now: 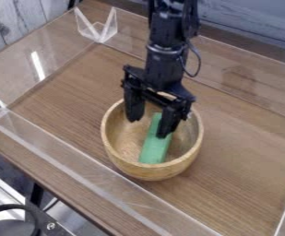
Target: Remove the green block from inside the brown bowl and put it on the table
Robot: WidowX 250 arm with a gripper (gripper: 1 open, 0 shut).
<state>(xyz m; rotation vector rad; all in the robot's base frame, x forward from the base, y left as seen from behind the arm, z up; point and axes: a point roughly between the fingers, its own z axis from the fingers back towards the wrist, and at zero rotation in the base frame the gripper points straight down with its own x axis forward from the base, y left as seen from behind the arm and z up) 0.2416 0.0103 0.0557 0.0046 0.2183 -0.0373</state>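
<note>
Just below the center of the frame, the brown bowl (113, 152) sits on the table (58, 111). The gripper (149, 118) reaches over its upper part, fingers spread wide, gripping nothing; the green block (156, 147) lies inside the bowl, right of its middle.

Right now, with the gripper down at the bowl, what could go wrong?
The gripper is open over the bowl, one finger near the green block's far end; closing there might catch only that end and let the block pivot or slip. The fingers are also close to the bowl's far wall, so they could bump it and shift the bowl.
</note>
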